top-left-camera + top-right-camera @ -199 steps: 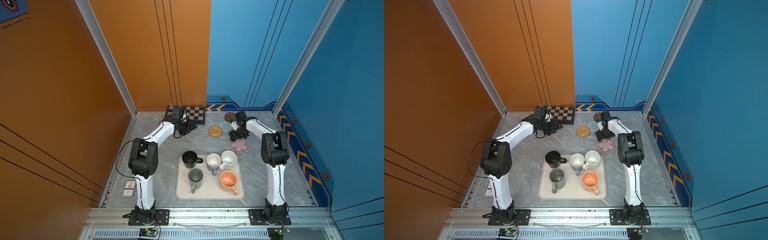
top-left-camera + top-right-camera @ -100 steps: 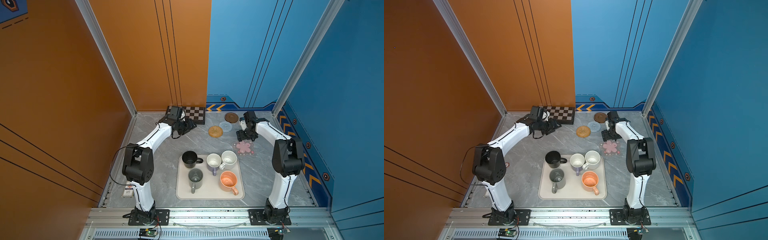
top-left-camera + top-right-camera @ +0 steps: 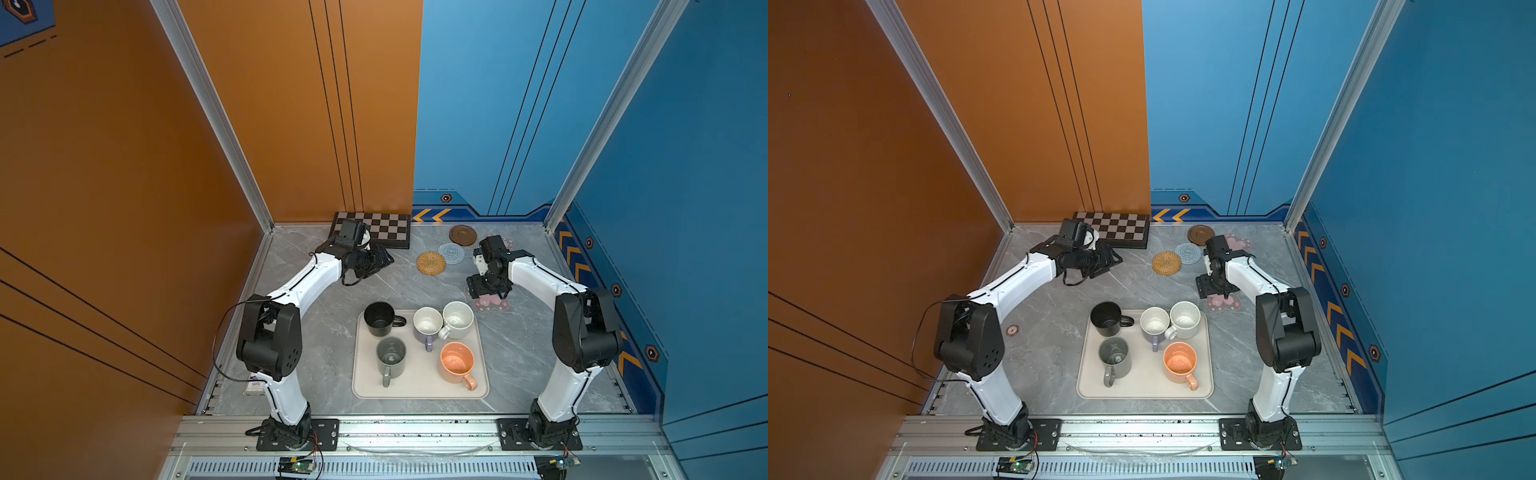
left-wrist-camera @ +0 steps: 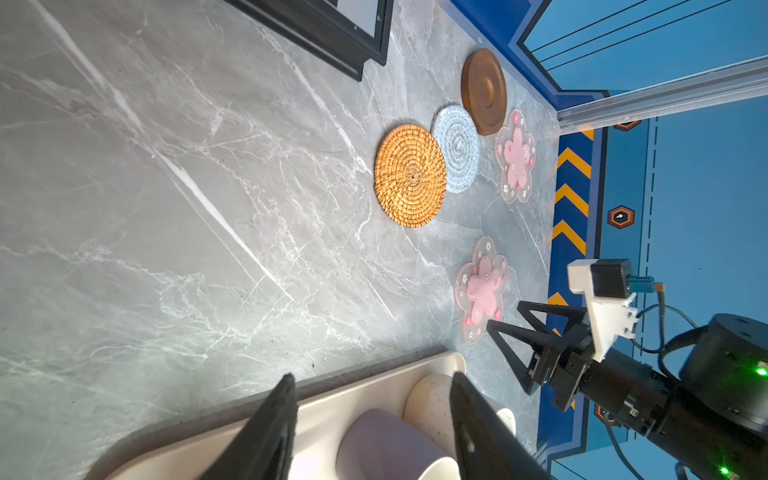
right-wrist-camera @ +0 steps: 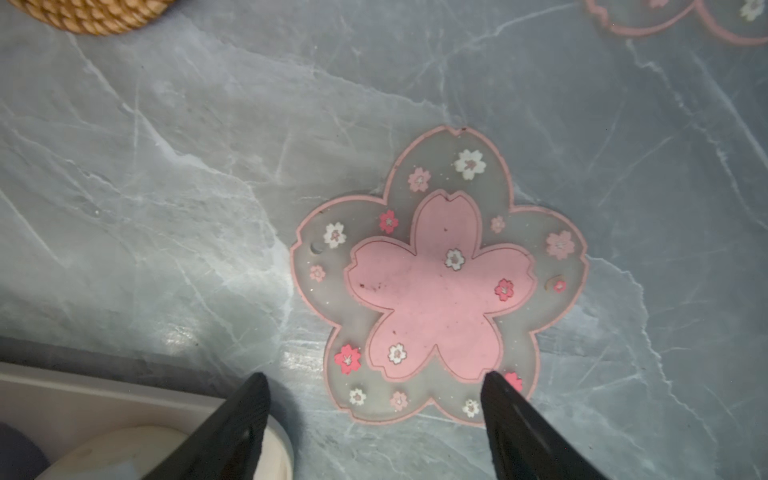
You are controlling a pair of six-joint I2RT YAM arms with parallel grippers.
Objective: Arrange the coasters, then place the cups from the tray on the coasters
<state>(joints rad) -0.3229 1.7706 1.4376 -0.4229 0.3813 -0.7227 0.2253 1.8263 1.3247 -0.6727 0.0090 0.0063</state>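
The cream tray [image 3: 419, 386] [image 3: 1144, 384] holds the black [image 3: 379, 318], lavender [image 3: 427, 324], speckled cream [image 3: 457, 319], grey [image 3: 390, 355] and peach [image 3: 456, 361] cups. At the back lie the wooden disc [image 3: 462, 235], light-blue [image 3: 451, 253] and rattan [image 3: 431, 262] coasters, and one pink flower coaster [image 3: 1237, 241]. A second flower coaster [image 5: 440, 282] [image 3: 492, 302] lies flat by the tray's far right corner. My right gripper [image 5: 374, 376] [image 3: 484, 286] hovers open and empty over its edge. Left of the coasters, my left gripper [image 4: 372, 382] [image 3: 382, 259] is open and empty.
A black-and-grey chequered board [image 3: 372, 226] lies flat at the back wall behind my left gripper. A small card [image 3: 254, 386] lies at the front left edge by the left arm's base. Orange and blue walls close in the table on three sides.
My right gripper has come forward from the back coasters to above the flower coaster by the tray, and its jaws have widened slightly. The left gripper stays roughly in place while its elbow has swung.
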